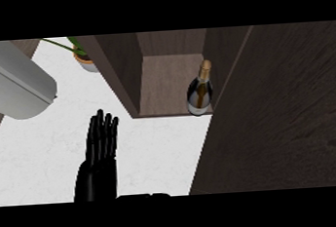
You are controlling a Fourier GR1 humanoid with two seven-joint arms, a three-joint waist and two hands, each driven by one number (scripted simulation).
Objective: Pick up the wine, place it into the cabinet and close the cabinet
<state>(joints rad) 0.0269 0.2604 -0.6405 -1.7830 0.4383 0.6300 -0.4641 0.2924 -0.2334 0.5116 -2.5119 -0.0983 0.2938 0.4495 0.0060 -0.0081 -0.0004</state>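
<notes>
The dark glass wine bottle with a gold foil neck [200, 91] sits inside the brown wooden cabinet [162, 86], by its right wall; the black left hand [100, 144] hovers over the white marbled worktop [36, 152], fingers straight, holding nothing; the dark wood door [286, 118] stands open, so only closing seems left.

No readable text, brand or number anywhere; wine bottle [200, 95] label too small to read.
</notes>
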